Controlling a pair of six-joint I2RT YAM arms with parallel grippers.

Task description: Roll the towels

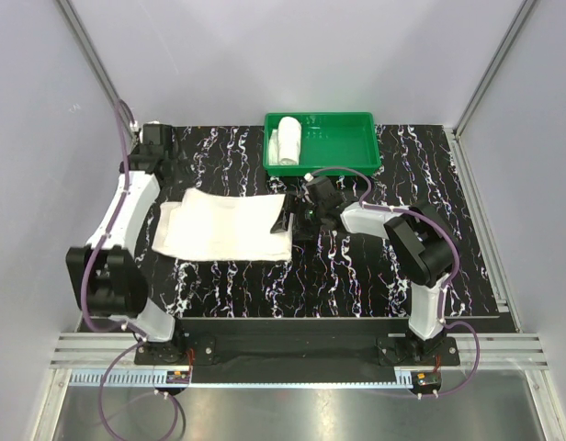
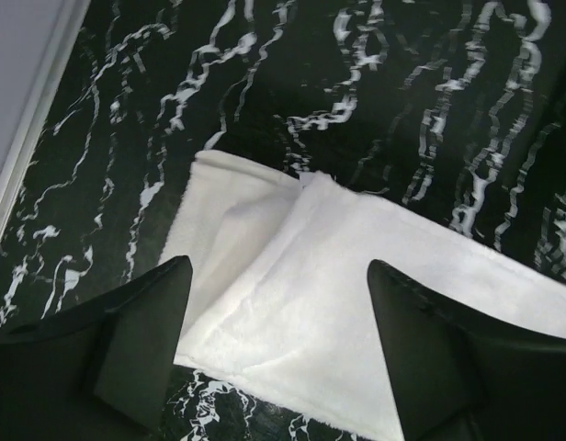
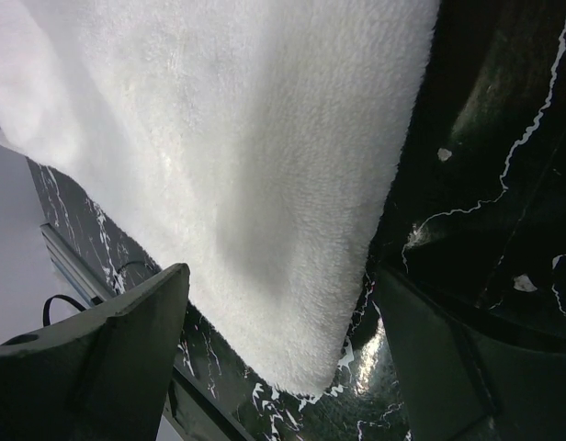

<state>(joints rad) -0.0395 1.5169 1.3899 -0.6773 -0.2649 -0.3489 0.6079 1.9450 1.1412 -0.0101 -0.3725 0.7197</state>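
The long white towel [image 1: 223,227] lies flat on the black marbled table [image 1: 375,276], left of centre. Its left end is folded over itself [image 2: 255,207]. A smaller towel [image 1: 288,140] sits rolled in the green tray [image 1: 343,145]. My right gripper [image 1: 297,219] hovers low at the flat towel's right end. It is open, and the towel's corner [image 3: 265,184] lies between its fingers [image 3: 283,274] without being pinched. My left gripper [image 1: 164,147] is at the far left, high over the towel's left end. It is open and holds nothing.
The green tray stands at the back centre, just behind the right gripper. White enclosure walls [image 1: 44,138] close in on the left, back and right. A metal rail [image 1: 292,349] runs along the table's near edge by the arm bases.
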